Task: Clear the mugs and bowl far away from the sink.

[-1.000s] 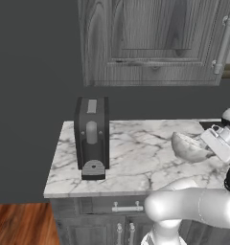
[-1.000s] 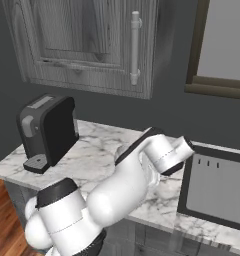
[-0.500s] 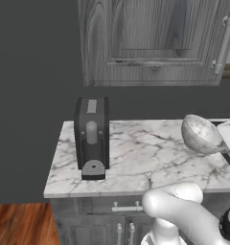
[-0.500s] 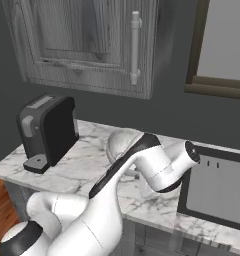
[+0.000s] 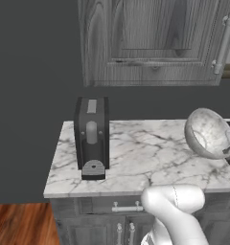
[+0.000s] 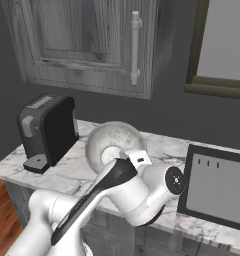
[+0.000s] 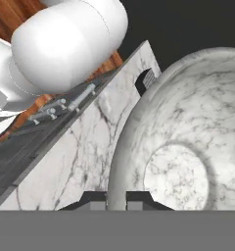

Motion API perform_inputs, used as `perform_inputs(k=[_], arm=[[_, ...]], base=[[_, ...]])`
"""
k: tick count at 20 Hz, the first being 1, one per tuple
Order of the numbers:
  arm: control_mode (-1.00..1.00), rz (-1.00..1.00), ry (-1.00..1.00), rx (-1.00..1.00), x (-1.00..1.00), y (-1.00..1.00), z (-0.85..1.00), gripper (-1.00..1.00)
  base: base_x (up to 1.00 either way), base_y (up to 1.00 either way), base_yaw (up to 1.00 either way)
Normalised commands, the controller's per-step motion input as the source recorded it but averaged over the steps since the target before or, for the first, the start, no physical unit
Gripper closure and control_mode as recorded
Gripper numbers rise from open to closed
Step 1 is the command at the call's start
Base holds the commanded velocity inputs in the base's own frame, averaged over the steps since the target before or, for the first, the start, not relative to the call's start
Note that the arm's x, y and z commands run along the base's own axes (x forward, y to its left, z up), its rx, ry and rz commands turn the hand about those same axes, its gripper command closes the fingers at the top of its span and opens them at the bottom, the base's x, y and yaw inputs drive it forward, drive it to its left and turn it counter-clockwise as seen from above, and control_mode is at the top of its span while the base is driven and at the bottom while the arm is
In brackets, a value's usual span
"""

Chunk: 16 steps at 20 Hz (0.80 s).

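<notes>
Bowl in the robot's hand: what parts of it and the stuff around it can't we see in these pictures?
- Bowl, right base view: its lower edge sits behind the white arm.
- Bowl, left base view: its right rim is hidden behind the gripper.
- Hand, hand view: just the two dark tips show, pinching the bowl's rim.
- Sink, right base view: its right side runs off the edge.
- Coffee machine, hand view: mostly hidden behind the bowl.

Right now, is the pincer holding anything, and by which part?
Yes: the pincer is shut on the speckled bowl, pinching its rim.

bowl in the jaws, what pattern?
Wide round bowl: white-grey marbled speckle, inside and out; clearest in the hand view.
</notes>
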Motion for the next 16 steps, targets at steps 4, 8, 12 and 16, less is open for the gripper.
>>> perform_inputs(k=[4, 8, 12, 16], arm=[[-1.0, 0.08, -0.08, -0.01, -0.3, 0.0, 0.04, 1.0], [-1.0, 0.02, 0.0, 0.0, -0.06, 0.0, 0.0, 1.0], [-1.0, 0.01, 0.0, 0.0, 0.0, 0.0, 0.0, 1.0], [1.0, 0.0, 0.0, 0.0, 0.0, 0.0, 0.0, 1.0]], base=[[0.0, 0.0, 0.0], [0.0, 0.0, 0.0], [0.0, 0.0, 0.0], [-0.02, 0.0, 0.0]])
